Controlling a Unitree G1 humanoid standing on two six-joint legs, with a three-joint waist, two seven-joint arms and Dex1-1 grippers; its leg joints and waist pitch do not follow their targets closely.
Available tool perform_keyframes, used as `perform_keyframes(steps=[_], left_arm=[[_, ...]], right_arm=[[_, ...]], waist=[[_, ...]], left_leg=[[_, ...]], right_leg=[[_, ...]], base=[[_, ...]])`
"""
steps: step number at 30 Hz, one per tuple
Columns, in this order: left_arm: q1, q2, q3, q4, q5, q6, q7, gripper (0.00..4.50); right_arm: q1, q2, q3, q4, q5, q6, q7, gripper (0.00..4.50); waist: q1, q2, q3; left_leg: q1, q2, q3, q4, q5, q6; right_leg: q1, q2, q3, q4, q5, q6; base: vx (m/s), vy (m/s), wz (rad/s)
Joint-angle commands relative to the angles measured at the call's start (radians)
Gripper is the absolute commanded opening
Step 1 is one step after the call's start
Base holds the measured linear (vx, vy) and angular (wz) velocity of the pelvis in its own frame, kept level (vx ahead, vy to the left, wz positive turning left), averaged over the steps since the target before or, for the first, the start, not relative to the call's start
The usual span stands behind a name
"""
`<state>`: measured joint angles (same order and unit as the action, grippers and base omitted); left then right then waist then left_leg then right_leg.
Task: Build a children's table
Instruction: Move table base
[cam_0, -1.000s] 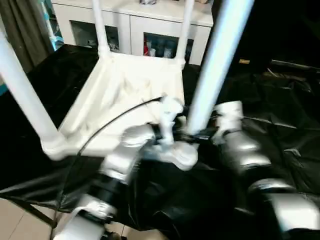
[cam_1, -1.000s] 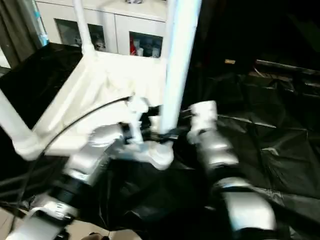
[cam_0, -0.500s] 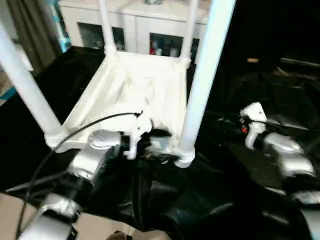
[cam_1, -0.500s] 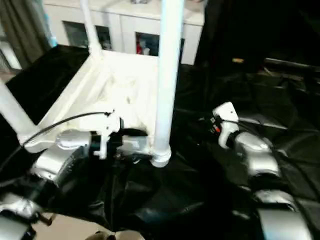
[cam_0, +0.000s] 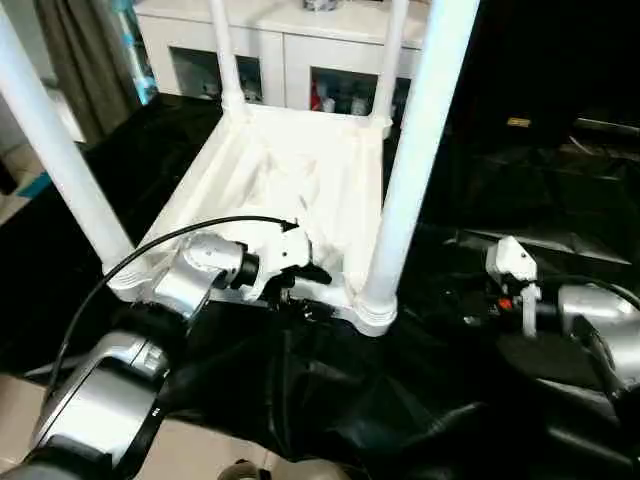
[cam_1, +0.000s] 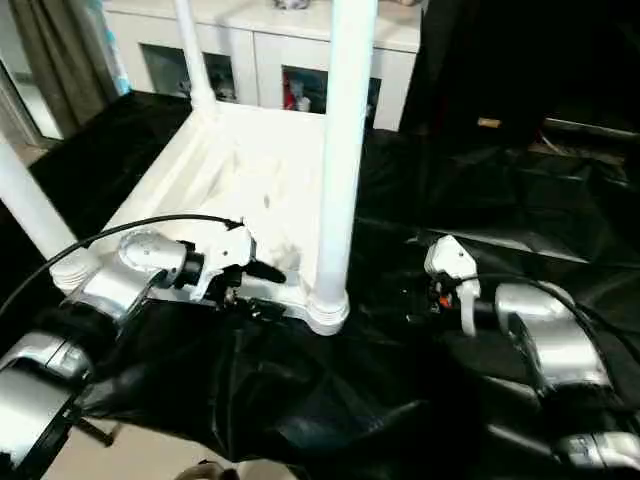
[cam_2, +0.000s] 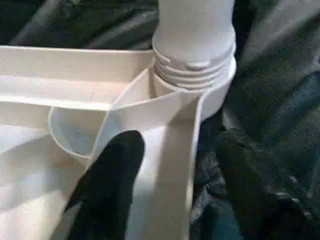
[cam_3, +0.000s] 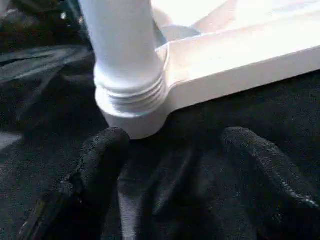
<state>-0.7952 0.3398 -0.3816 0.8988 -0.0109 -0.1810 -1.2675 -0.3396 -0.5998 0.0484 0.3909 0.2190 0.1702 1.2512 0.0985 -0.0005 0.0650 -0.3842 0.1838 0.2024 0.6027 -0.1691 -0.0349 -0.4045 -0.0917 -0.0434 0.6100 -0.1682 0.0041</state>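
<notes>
A white children's table (cam_0: 290, 190) lies upside down on black sheeting (cam_1: 400, 400), its legs pointing up. The left gripper (cam_2: 170, 190) straddles the near rim beside the nearest leg (cam_0: 410, 170) (one finger inside, one outside), fingers spread. The right gripper (cam_3: 170, 170), fingers spread and empty, sits near that leg's corner socket (cam_3: 132, 112).

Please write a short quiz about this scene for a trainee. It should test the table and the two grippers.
1. True or false: the table top lies upside down on the black sheet.
2. How many legs stand in its corner sockets?
3. Which gripper is at the table top's near rim? A: the left gripper. B: the right gripper.

Key: 1 true. 2 four. 3 A; the right gripper is open, apart from the table.
</notes>
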Motion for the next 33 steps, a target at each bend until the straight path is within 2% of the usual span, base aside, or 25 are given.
perform_keyframes(steps=[1,2,6,10,18,20,23,25,28,33], left_arm=[[-0.031,-0.014,-0.011,0.046,0.027,-0.031,-0.010,2.40],[-0.037,-0.018,-0.012,0.061,0.033,-0.036,-0.009,2.30],[-0.059,-0.028,-0.014,0.118,0.049,-0.057,-0.009,2.02],[-0.071,-0.030,-0.011,0.154,0.062,-0.069,-0.009,1.81],[-0.092,-0.030,0.003,0.223,0.085,-0.105,-0.009,1.05],[-0.094,-0.029,0.005,0.230,0.090,-0.110,-0.008,1.01],[-0.098,-0.031,0.011,0.242,0.090,-0.114,-0.008,0.60],[-0.101,-0.032,0.014,0.251,0.093,-0.116,-0.012,0.60],[-0.099,-0.036,0.026,0.259,0.085,-0.107,-0.023,0.18],[-0.079,-0.077,0.091,0.235,0.012,-0.040,-0.025,0.09]], right_arm=[[0.014,-0.015,0.002,-0.053,0.005,0.032,0.001,3.48],[0.020,-0.018,0.004,-0.064,0.003,0.037,-0.002,3.48],[0.038,-0.028,0.007,-0.095,0.010,0.059,-0.004,3.48],[0.047,-0.033,0.007,-0.105,0.012,0.068,-0.008,3.48],[0.056,-0.039,0.014,-0.130,0.010,0.096,-0.009,3.48],[0.056,-0.039,0.016,-0.129,0.009,0.095,-0.009,3.48],[0.056,-0.039,0.018,-0.133,0.009,0.097,-0.009,3.48],[0.056,-0.037,0.020,-0.135,0.006,0.100,-0.008,3.48],[0.056,-0.035,0.022,-0.139,0.006,0.101,-0.009,3.48],[0.047,0.007,0.000,-0.140,0.029,0.100,-0.054,3.48]], waist=[[0.005,-0.002,-0.075],[0.007,0.002,-0.076],[0.008,0.005,-0.076],[0.008,0.003,-0.074],[0.011,0.002,-0.073],[0.011,0.000,-0.073],[0.012,0.001,-0.072],[0.013,0.000,-0.072],[0.011,0.001,-0.070],[0.007,0.002,-0.071]], left_leg=[[0.026,0.045,-0.022,-0.075,-0.313,0.024],[0.027,0.046,-0.024,-0.075,-0.310,0.025],[0.025,0.047,-0.025,-0.076,-0.310,0.023],[0.026,0.045,-0.024,-0.075,-0.324,0.023],[0.026,0.048,-0.026,-0.078,-0.326,0.021],[0.026,0.049,-0.026,-0.078,-0.325,0.021],[0.026,0.049,-0.025,-0.078,-0.326,0.021],[0.026,0.049,-0.025,-0.079,-0.327,0.021],[0.026,0.049,-0.026,-0.080,-0.341,0.017],[0.024,0.048,-0.026,-0.080,-0.331,0.019]], right_leg=[[0.044,-0.053,0.029,-0.082,-0.272,-0.249],[0.045,-0.055,0.029,-0.079,-0.267,-0.251],[0.044,-0.056,0.028,-0.080,-0.275,-0.253],[0.042,-0.057,0.028,-0.087,-0.311,-0.245],[0.041,-0.059,0.028,-0.086,-0.314,-0.242],[0.041,-0.061,0.029,-0.086,-0.320,-0.241],[0.040,-0.061,0.029,-0.087,-0.328,-0.240],[0.040,-0.061,0.029,-0.088,-0.335,-0.238],[0.039,-0.061,0.028,-0.090,-0.355,-0.233],[0.039,-0.063,0.028,-0.088,-0.341,-0.243]], base=[[0.000,0.000,0.00],[0.000,0.000,0.00],[0.000,0.000,0.00],[0.000,0.000,0.00],[0.000,0.000,0.00],[0.000,0.000,0.00],[0.000,0.000,0.00],[0.000,0.000,0.00],[0.000,0.000,0.00],[0.000,0.000,0.00]])
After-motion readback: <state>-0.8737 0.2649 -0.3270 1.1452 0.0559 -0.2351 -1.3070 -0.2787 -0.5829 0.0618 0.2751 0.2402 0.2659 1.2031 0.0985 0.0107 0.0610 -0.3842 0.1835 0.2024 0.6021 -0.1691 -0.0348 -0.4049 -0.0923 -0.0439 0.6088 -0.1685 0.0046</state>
